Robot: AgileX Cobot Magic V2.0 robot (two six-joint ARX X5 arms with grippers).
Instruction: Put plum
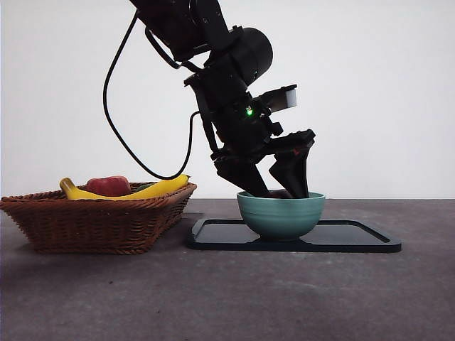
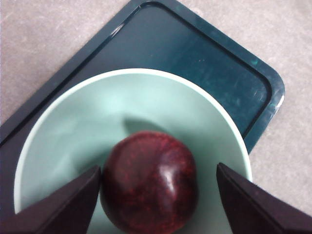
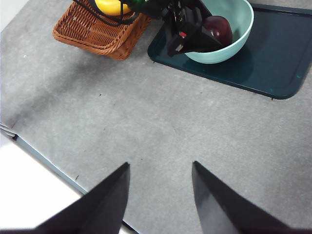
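The plum (image 2: 148, 183), dark maroon and glossy, lies in the teal bowl (image 2: 146, 97). My left gripper (image 2: 158, 166) reaches down into that bowl (image 1: 281, 213) and stands open around the fruit. One jaw is against the plum's side, and a gap shows between the other jaw and the fruit. From the right wrist view the plum (image 3: 219, 28) shows inside the bowl (image 3: 229, 48) beside the left gripper (image 3: 195, 34). My right gripper (image 3: 161, 165) hangs open over bare grey table, well away from the bowl, with nothing between its jaws.
The bowl stands on a dark tray (image 1: 355, 238). To the tray's left sits a wicker basket (image 1: 92, 220) holding a yellow banana (image 1: 153, 190) and a red apple-like fruit (image 1: 108, 185). The table's edge (image 3: 44, 161) runs near the right gripper.
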